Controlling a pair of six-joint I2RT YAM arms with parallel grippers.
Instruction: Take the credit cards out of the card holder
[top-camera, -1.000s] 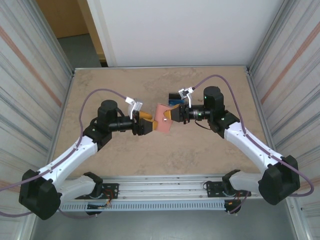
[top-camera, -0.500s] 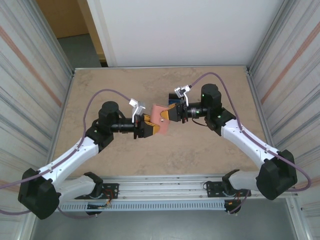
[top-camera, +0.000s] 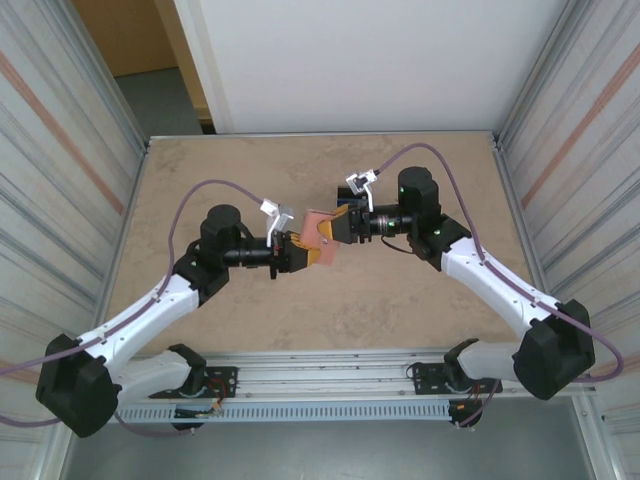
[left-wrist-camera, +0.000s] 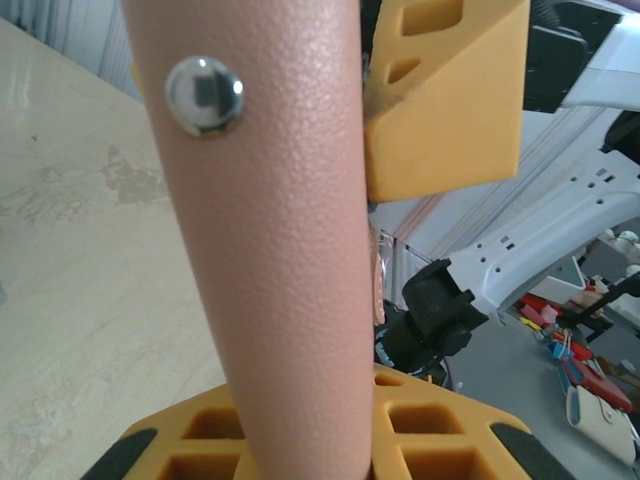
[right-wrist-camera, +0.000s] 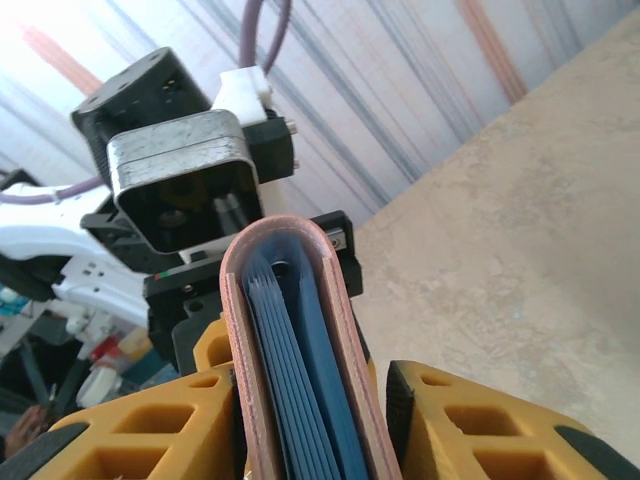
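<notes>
Between both tools, above the table (top-camera: 250, 170), hangs the folded card holder (top-camera: 316, 226). The left gripper (left-wrist-camera: 300, 440) pinches it; the right gripper (right-wrist-camera: 310, 420) brackets it, grip unclear. Blue layers (right-wrist-camera: 290, 370) sit inside, so extraction likely lies ahead.
</notes>
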